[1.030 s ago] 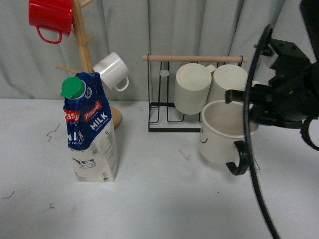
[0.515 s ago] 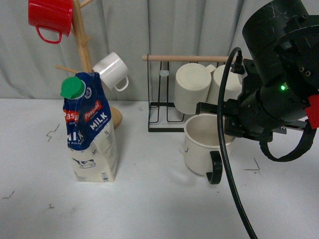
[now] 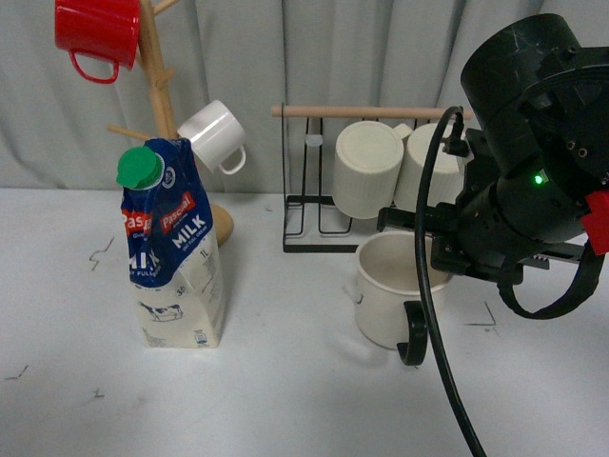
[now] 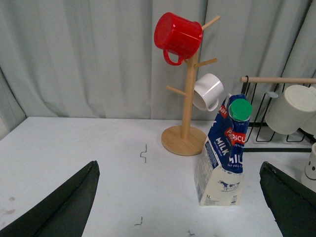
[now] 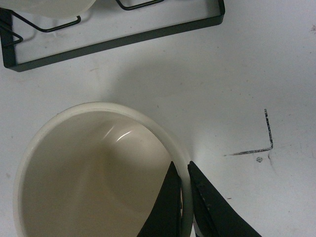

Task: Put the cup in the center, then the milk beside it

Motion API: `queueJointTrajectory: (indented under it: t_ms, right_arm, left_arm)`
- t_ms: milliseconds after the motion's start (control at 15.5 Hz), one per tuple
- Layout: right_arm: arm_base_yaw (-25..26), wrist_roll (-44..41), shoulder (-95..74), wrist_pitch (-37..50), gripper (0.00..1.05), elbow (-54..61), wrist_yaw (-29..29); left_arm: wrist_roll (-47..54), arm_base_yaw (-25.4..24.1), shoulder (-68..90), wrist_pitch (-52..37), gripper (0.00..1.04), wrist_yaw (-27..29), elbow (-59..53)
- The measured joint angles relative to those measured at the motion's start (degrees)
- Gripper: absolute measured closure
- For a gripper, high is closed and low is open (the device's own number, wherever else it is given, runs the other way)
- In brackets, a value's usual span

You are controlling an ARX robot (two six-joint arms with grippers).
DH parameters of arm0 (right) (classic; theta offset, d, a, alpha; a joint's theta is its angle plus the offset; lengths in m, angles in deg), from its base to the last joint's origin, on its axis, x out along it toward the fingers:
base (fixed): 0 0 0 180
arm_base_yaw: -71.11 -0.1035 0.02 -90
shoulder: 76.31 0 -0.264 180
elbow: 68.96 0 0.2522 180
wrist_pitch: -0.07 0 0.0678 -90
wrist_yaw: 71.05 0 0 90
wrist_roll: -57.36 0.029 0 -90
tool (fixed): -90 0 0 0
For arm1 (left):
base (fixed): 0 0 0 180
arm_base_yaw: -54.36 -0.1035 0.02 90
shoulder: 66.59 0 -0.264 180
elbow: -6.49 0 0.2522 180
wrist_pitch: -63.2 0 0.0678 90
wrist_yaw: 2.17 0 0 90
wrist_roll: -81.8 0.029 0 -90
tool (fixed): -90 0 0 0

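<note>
The cup [image 3: 388, 290], a wide cream mug with a black handle, stands upright near the table's middle, right of centre, just in front of the black rack. My right gripper [image 5: 183, 195] is shut on its rim [image 5: 163, 136], one finger inside and one outside; the arm hides the cup's right side in the front view. The cup's smiley face shows at the edge of the left wrist view [image 4: 311, 165]. The milk [image 3: 171, 249], a blue and cream carton with a green cap, stands upright at the left [image 4: 223, 154]. My left gripper [image 4: 180, 197] is open and empty, well back from the milk.
A black wire rack [image 3: 319, 224] with a wooden bar holds two ribbed cream mugs [image 3: 366, 169] behind the cup. A wooden mug tree [image 3: 162, 105] behind the milk carries a red mug [image 3: 95, 33] and a small white mug [image 3: 214, 133]. A grey curtain closes off the back.
My right gripper has carried the cup leftward and down from the right side onto the table near the middle. The milk and the left gripper have not moved.
</note>
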Motion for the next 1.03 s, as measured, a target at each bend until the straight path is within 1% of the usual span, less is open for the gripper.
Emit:
queueJointTrajectory:
  t_ms: [322,386,515,580,644,837,966,1030]
  right_arm:
    - [0.6,-0.5,-0.3,-0.2,1.01,0.0,1.0]
    - [0.7,-0.8,-0.3,0.3,0.91,0.0,1.6]
    - [1.1,-0.9,0.1,0.6,0.76,0.0,2.3]
    - [1.5,-1.3,1.1,0.7,0.65,0.0,2.6]
    - [2.4,-1.3,3.3,1.9,0.52,0.3,3.4]
    - [4.5,-2.5,10.8,7.3,0.25,2.3,3.6]
    - [6.4,-2.3,18.0,9.6,0.04,2.6,3.2]
    - [6.8,-2.3,20.7,9.9,0.07,2.6,3.1]
  left_arm:
    - [0.0,0.0,0.0,0.0,0.07,0.0,0.0]
    - [0.0,0.0,0.0,0.0,0.07,0.0,0.0]
    - [0.0,0.0,0.0,0.0,0.07,0.0,0.0]
    - [0.0,0.0,0.0,0.0,0.07,0.0,0.0]
    - [0.0,0.0,0.0,0.0,0.07,0.0,0.0]
    - [0.0,0.0,0.0,0.0,0.07,0.0,0.0]
    - [0.0,0.0,0.0,0.0,0.07,0.0,0.0]
    - [0.0,0.0,0.0,0.0,0.07,0.0,0.0]
